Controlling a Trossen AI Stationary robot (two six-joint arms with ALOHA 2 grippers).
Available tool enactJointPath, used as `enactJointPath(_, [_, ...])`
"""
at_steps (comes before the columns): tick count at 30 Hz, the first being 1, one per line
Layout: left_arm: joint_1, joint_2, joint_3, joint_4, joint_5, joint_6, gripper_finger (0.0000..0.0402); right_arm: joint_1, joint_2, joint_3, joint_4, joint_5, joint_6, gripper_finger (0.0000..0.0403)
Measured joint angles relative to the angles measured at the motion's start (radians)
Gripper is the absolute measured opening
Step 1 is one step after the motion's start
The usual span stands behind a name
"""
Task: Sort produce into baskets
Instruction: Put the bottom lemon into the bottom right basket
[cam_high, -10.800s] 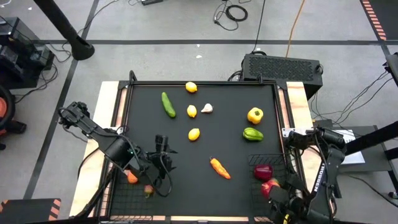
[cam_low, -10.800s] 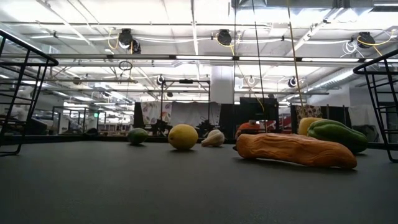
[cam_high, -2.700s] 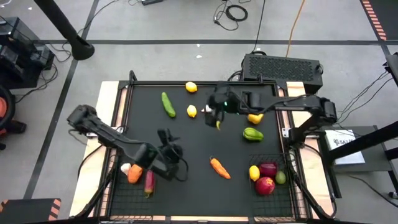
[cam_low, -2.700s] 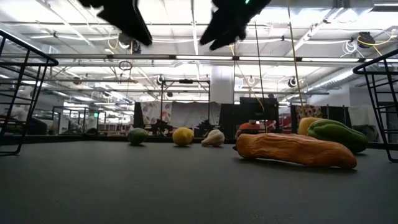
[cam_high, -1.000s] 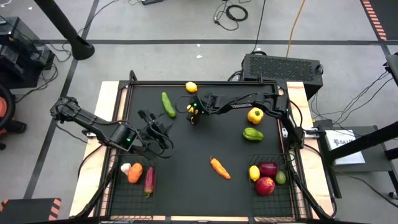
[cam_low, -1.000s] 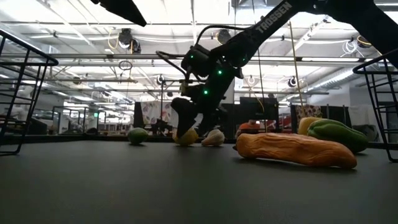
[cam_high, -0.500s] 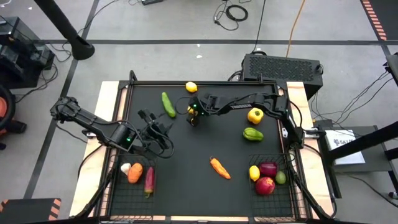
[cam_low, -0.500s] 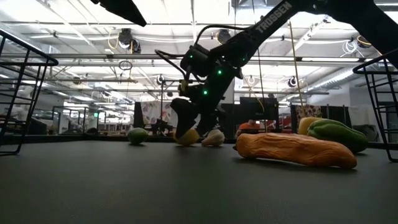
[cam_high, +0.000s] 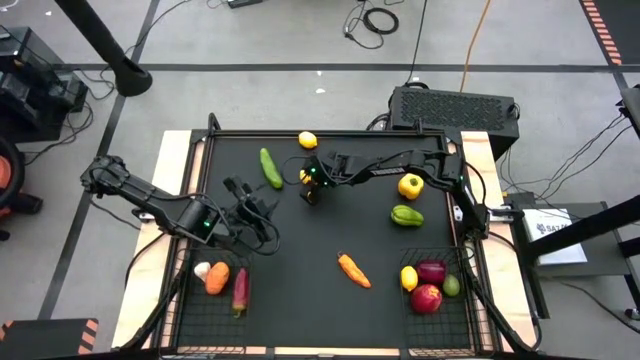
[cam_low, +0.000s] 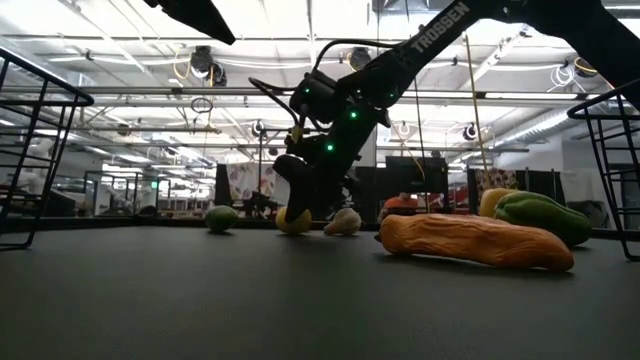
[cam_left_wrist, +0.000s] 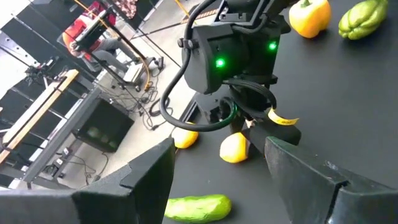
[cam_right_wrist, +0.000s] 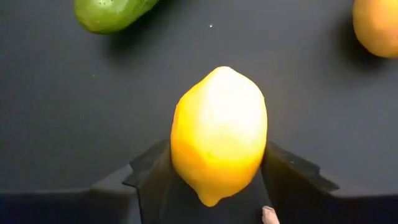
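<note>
A yellow lemon lies on the black table, far of the middle, with my right gripper shut on it; the same lemon shows in the low view. My left gripper hangs open over the table's left part, holding nothing. Loose on the table lie a green cucumber, a second lemon, a yellow pepper, a green pepper, an orange carrot and a white garlic. Two wire baskets at the near corners hold produce. My right gripper pinches the lemon between its two fingers, one on each long side of the fruit. The fingers slant down from the table's right and lie along the lemon. The lemon's underside rests on the table.
The left basket holds a garlic, a carrot and a dark red piece. The right basket holds a lemon, two red pieces and a small green one. The cucumber lies just left of my right gripper.
My right gripper has shut its fingers onto the lemon's sides while staying in place over it. The lemon still lies on the table.
</note>
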Motion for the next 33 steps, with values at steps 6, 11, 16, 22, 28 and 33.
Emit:
enactJointPath(6, [0.0,0.0,0.0,-0.004,0.002,0.0,0.0254,0.0,0.0,0.0,0.0,-0.001,0.004,0.0206])
enactJointPath(11, [0.0,0.0,0.0,-0.009,0.003,0.0,0.0254,0.0,-0.008,0.0,-0.01,-0.071,0.002,0.0205])
enactJointPath(16, [0.0,0.0,0.0,-0.008,0.01,-0.001,0.0254,0.0,-0.06,-0.001,-0.06,-0.202,-0.019,0.0204])
enactJointPath(22, [0.0,0.0,0.0,-0.008,0.043,-0.001,0.0254,0.019,-0.164,-0.001,-0.207,-0.332,-0.048,0.0203])
enactJointPath(28, [-0.001,0.0,0.0,-0.008,0.057,-0.001,0.0254,0.111,-0.294,-0.001,-0.427,-0.347,-0.056,0.0203])
enactJointPath(33, [-0.003,0.0,0.0,-0.003,0.063,-0.002,0.0254,0.234,-0.403,-0.001,-0.614,-0.304,0.03,0.0203])
